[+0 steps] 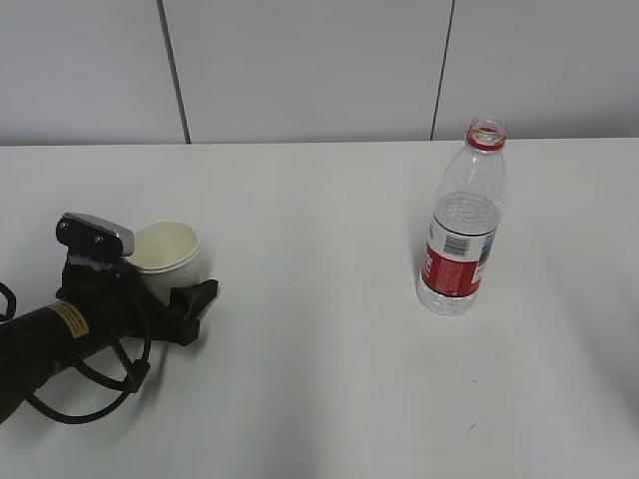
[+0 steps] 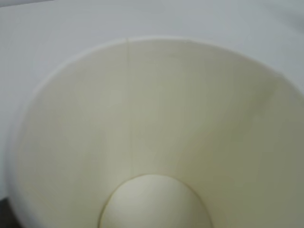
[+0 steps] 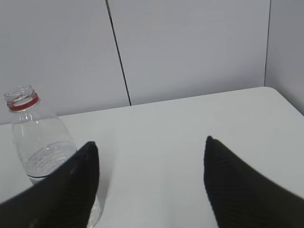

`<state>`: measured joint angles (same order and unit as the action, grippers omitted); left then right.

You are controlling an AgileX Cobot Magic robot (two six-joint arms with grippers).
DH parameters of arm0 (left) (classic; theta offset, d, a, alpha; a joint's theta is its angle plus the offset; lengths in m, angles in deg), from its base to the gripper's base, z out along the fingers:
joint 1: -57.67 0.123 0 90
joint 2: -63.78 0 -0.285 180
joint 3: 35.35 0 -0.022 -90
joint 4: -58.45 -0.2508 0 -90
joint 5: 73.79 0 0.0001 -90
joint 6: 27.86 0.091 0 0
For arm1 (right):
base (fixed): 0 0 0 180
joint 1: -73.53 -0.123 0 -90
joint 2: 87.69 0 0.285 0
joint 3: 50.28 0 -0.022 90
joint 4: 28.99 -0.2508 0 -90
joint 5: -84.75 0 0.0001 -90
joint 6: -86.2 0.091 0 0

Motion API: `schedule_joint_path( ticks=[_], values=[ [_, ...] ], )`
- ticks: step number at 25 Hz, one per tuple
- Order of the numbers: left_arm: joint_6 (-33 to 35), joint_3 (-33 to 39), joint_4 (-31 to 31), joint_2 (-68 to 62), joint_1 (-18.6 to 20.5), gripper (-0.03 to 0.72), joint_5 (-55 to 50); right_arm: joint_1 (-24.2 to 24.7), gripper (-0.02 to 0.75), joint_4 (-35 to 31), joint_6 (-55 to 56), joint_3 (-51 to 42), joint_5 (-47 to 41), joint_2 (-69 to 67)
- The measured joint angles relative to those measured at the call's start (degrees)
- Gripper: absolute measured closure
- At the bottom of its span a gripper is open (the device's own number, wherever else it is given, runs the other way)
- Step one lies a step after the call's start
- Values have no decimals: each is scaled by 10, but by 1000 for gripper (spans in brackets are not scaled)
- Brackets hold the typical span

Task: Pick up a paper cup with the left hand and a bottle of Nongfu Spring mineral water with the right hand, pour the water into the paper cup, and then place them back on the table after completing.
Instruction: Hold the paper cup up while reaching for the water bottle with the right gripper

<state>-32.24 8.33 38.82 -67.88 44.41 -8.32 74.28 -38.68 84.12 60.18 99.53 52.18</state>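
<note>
White table (image 1: 319, 399): left tool (image 1: 185, 289) at cup (image 1: 168, 254).

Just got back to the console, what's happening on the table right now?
The left hand's pincer is at the paper cup, which stands on the table; its wrist camera looks straight into the cup, which looks empty. Whether the pincer has closed on it cannot be told. The bottle stands uncapped and upright at the right, with water reaching partway up. The right hand's pincer is open, well to the right of the bottle and not touching it.
</note>
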Motion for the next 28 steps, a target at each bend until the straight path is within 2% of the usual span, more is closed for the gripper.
schedule_joint_path(
  ticks=[8, 12, 15, 18, 24, 28],
  values=[
    [0, 0, 0, 0, 0, 283, 1, 0, 224, 0, 0, 0, 9, 0],
    [0, 0, -2, 0, 0, 297, 2, 0, 224, 0, 12, 0, 10, 0],
    [0, 0, -6, 0, 0, 297, 2, 0, 224, 24, 32, 0, 14, -9],
    [0, 0, -8, 0, 0, 298, 2, 0, 224, 86, 73, 0, 39, -42],
    [0, 0, -10, 0, 0, 298, 2, 0, 224, 300, 180, 5, 166, -177],
    [0, 0, -12, 0, 0, 299, 2, 0, 224, 352, 202, 6, 267, -282]
  ],
)
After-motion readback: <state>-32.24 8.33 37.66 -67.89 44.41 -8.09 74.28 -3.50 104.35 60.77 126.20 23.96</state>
